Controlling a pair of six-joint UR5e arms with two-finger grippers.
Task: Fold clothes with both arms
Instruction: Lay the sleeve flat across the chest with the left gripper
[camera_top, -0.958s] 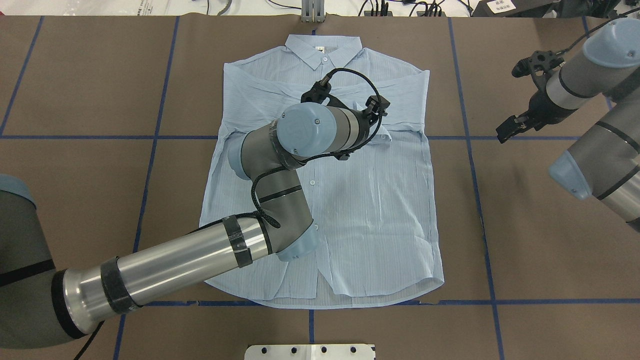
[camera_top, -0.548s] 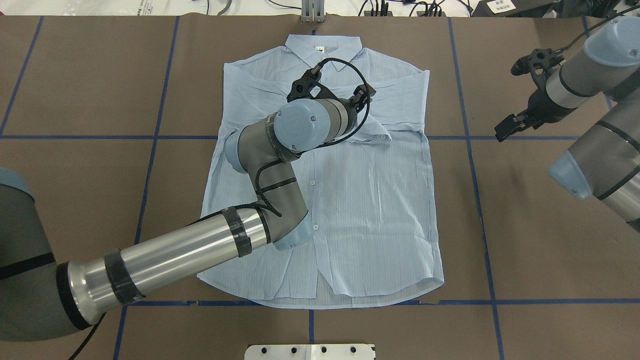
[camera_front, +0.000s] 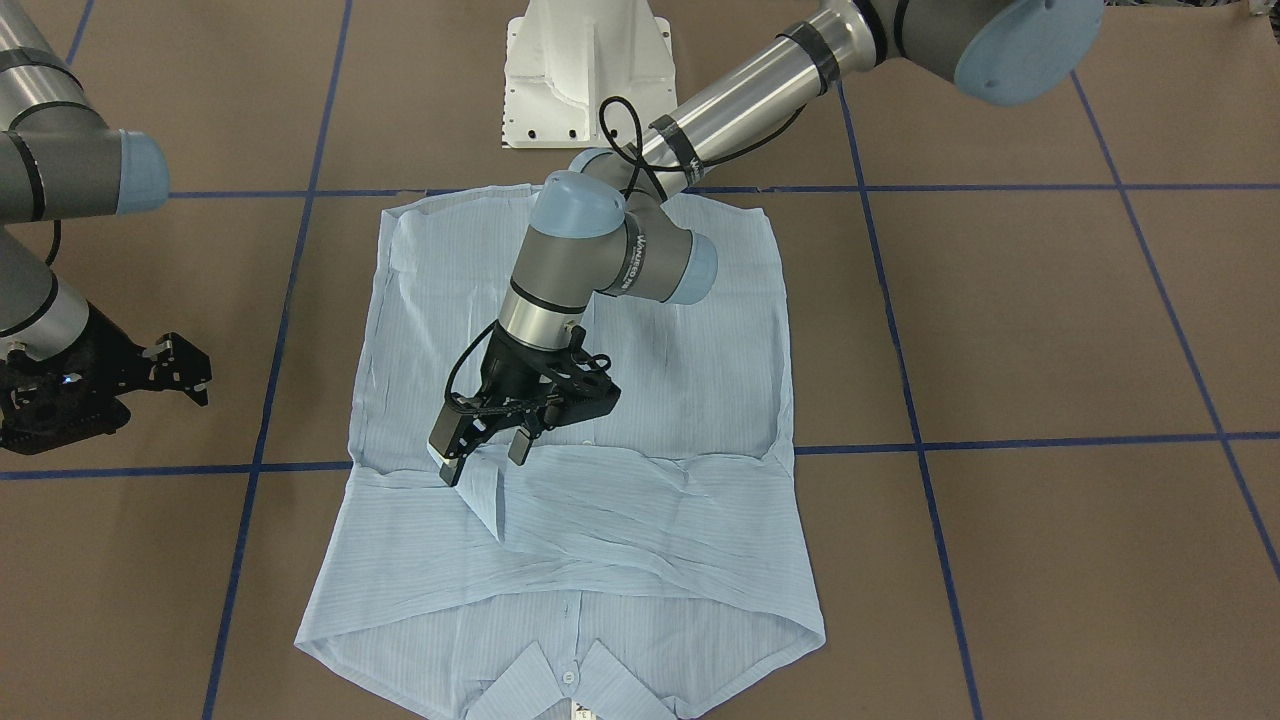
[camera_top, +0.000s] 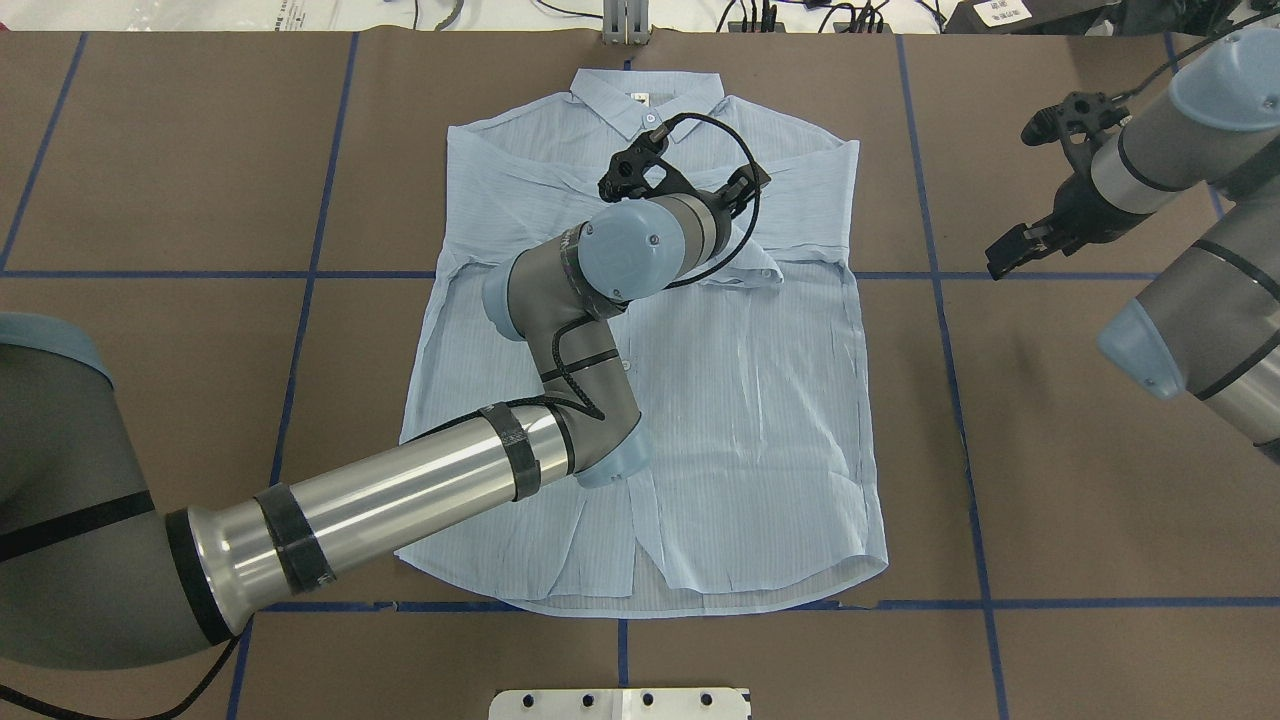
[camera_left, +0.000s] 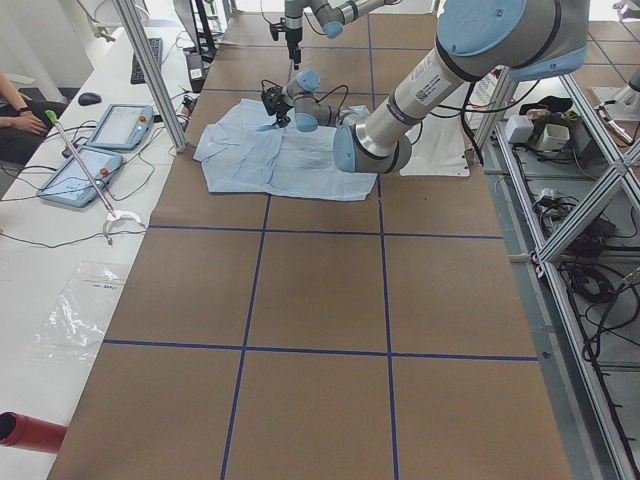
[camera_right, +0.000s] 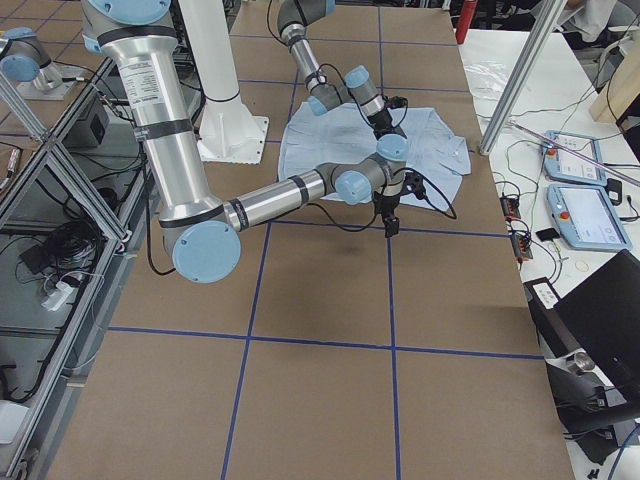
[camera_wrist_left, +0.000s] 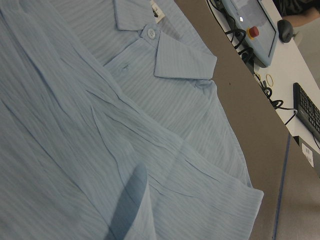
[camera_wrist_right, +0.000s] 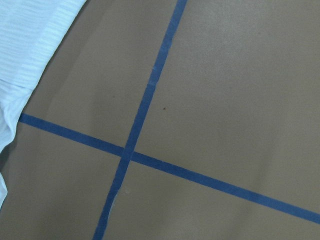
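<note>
- Brown paper table (camera_top: 150, 150) with a blue tape grid; shirt (camera_top: 760, 420) lies flat just past the base (camera_top: 620, 703), hem (camera_top: 700, 592) toward it.
- My left gripper (camera_front: 483, 452): jaws apart, tips at the crossed sleeves (camera_front: 620, 500), far from the base.
- My right gripper (camera_top: 1008, 255): jaws apart, off the shirt, right of the base.
- The shirt looks thin, light and limp, and will likely slide. I'd pinch the hem corners or shoulders, using both arms.

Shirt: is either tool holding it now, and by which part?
Nothing is held. The left tool stands open over the shirt; the right tool is open beside it.
</note>
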